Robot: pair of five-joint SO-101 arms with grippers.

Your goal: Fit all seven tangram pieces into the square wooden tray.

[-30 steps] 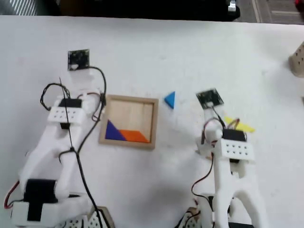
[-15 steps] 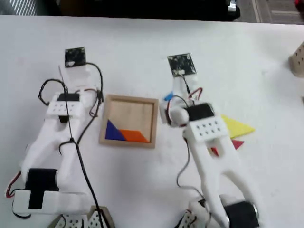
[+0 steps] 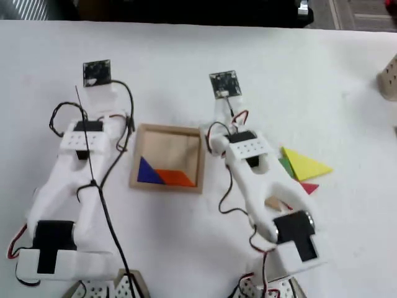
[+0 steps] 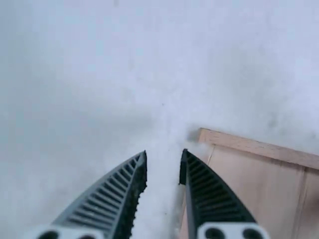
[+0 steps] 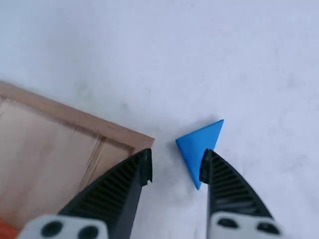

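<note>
White table (image 3: 186, 56); left fingers (image 4: 122, 196) slightly apart, right fingers (image 5: 117, 191) apart at blue triangle (image 5: 198, 143).

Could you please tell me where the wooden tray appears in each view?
High view: wooden tray at the middle of the table.
Left wrist view: its corner beside the left gripper.
Right wrist view: its corner beside the right gripper.
Shared landmark: the tray's far rim.
</note>
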